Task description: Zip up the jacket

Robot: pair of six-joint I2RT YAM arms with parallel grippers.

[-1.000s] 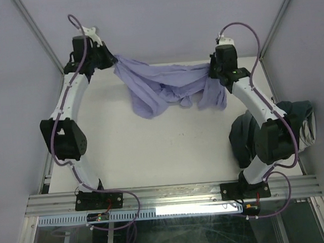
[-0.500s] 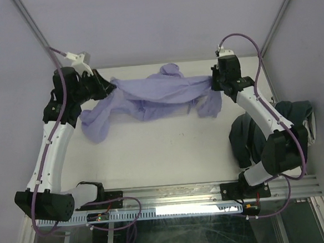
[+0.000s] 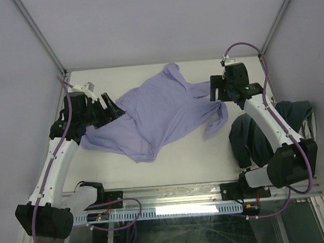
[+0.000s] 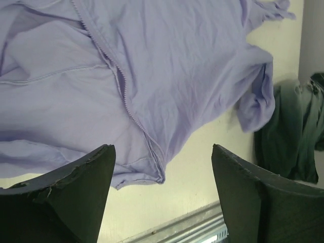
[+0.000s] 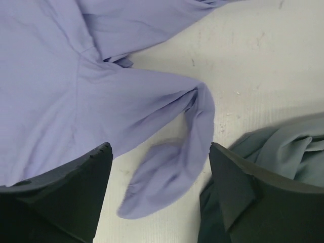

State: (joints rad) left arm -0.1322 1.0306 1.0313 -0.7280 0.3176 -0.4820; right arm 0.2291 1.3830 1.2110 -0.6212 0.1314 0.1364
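Note:
The lavender jacket (image 3: 156,113) lies spread and wrinkled on the white table, one sleeve (image 3: 215,120) trailing to the right. In the left wrist view its zipper line (image 4: 119,86) runs diagonally down to the bottom hem corner (image 4: 154,174), and the two front edges lie apart. My left gripper (image 3: 114,111) hovers at the jacket's left edge, open, with nothing between its fingers (image 4: 76,192). My right gripper (image 3: 212,90) is at the jacket's right side, open and empty too. The sleeve cuff (image 5: 167,177) lies below it.
A dark grey-green bunched garment (image 3: 244,141) sits at the table's right edge beside the right arm, close to the lavender sleeve (image 5: 273,152). The metal rail (image 3: 167,196) runs along the near table edge. Grey walls enclose the back and sides.
Both grippers opened and let go of the jacket, which dropped from being stretched between them and now lies spread on the table. The left arm swung down and nearer.

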